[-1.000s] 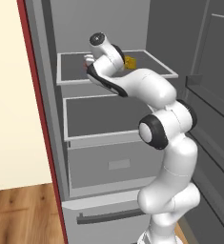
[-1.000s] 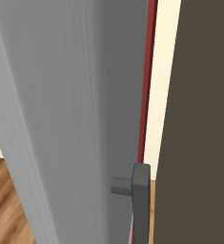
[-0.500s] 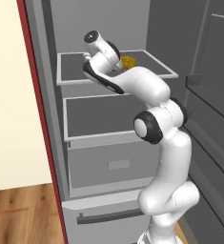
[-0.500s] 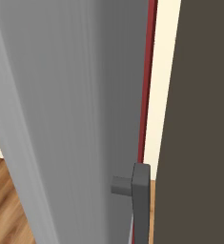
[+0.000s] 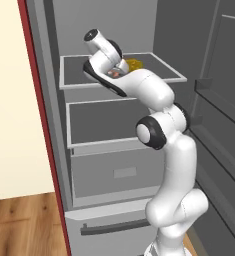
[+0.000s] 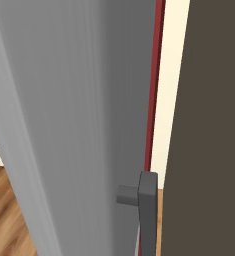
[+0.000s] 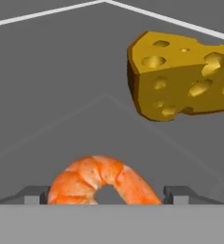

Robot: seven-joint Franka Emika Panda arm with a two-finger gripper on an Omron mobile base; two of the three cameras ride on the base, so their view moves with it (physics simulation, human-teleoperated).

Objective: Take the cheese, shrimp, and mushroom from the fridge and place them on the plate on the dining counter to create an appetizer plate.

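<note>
gripper (image 7: pixel 104 198) spread wide, fingertips either side of the shrimp (image 7: pixel 103 181) at bottom centre of the hand view, not clamped; cheese (image 7: pixel 182 76) upper right on the fridge (image 5: pixel 114 150) shelf.

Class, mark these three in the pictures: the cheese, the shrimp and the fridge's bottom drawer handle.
cheese (image 7: pixel 180 76), hand view, its holed front face
shrimp (image 7: pixel 101 178), hand view, top of its curl
bottom drawer handle (image 5: pixel 114 227), left base view, middle of bar
</note>
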